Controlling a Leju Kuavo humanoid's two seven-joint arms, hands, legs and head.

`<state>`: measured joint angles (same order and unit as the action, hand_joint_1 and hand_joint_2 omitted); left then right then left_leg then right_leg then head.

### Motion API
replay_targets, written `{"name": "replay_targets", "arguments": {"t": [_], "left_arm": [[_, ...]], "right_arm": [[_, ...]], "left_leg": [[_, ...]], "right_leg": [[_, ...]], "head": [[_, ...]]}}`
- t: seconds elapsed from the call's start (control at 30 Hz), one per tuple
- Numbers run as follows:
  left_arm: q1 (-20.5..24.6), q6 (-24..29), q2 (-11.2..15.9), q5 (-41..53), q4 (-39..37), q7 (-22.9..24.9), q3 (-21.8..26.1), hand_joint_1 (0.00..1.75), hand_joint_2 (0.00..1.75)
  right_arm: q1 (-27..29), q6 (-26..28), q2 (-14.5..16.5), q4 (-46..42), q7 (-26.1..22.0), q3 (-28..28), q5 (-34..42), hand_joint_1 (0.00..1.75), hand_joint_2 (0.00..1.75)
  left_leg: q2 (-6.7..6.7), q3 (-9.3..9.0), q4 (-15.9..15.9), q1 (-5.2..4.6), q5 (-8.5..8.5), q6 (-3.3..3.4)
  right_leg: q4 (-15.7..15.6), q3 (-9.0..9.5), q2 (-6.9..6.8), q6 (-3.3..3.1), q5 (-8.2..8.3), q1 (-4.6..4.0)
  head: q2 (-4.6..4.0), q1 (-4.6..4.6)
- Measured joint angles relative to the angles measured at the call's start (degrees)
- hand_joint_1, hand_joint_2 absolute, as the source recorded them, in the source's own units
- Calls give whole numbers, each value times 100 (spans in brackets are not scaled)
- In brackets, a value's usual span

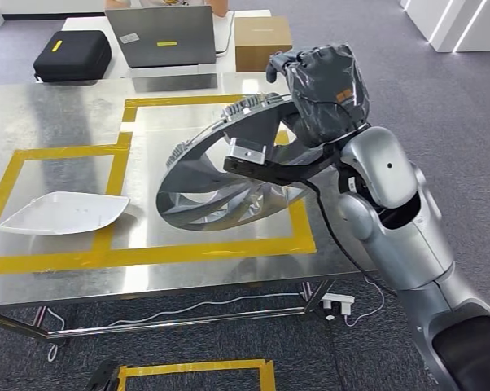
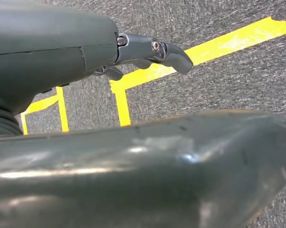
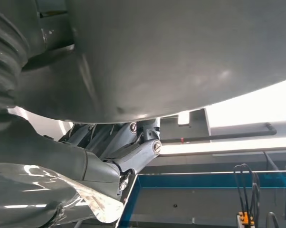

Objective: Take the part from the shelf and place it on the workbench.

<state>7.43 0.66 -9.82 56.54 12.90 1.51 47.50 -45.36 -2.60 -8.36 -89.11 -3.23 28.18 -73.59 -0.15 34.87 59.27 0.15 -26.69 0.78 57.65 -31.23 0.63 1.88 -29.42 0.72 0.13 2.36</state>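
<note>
Now my right robot hand point(image 1: 322, 85) grips the round silver finned metal part point(image 1: 230, 167) tilted just above the shiny steel bench point(image 1: 64, 114), inside the yellow taped square point(image 1: 301, 224), so next I should lower it flat and let go.

Readable text: I can make out none in any view.
Black case point(image 1: 72, 54), upper left of the head view: I see a small yellow label on its lid, too small for me to read.
Laptop point(image 1: 168, 35), top centre: a yellow strip and a pale sticker sit on its grey lid; I can read no letters on either.
Right robot hand point(image 1: 329, 81), upper right of centre: a small orange mark on its dark cover, blurred; I cannot tell what it says.
</note>
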Motion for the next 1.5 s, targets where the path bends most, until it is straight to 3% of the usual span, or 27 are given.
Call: {"name": "replay_targets", "arguments": {"t": [0.73, 0.87, 1.5], "left_arm": [[-1, 88, 1, 109, 0, -106, 21, 0, 0], [-1, 109, 1, 134, 0, -113, 46, 0, 175], [-6, 159, 1, 157, 0, -125, 198, 0, 175]], "right_arm": [[52, 5, 5, 0, -18, 2, 9, 175, 175], [74, 11, 7, 0, -32, 5, 10, 0, 175], [174, 17, 5, 0, -48, 27, 15, 0, 175]], "left_leg": [[0, 0, 0, 1, 0, 0], [0, 0, 0, 1, 0, 0], [0, 0, 0, 1, 0, 0]], "right_leg": [[0, -2, 0, 0, 0, -1], [0, -2, 0, 0, 0, -1], [0, -3, 1, 0, 0, -1]], "head": [[0, -2], [0, -1], [0, -1]]}}
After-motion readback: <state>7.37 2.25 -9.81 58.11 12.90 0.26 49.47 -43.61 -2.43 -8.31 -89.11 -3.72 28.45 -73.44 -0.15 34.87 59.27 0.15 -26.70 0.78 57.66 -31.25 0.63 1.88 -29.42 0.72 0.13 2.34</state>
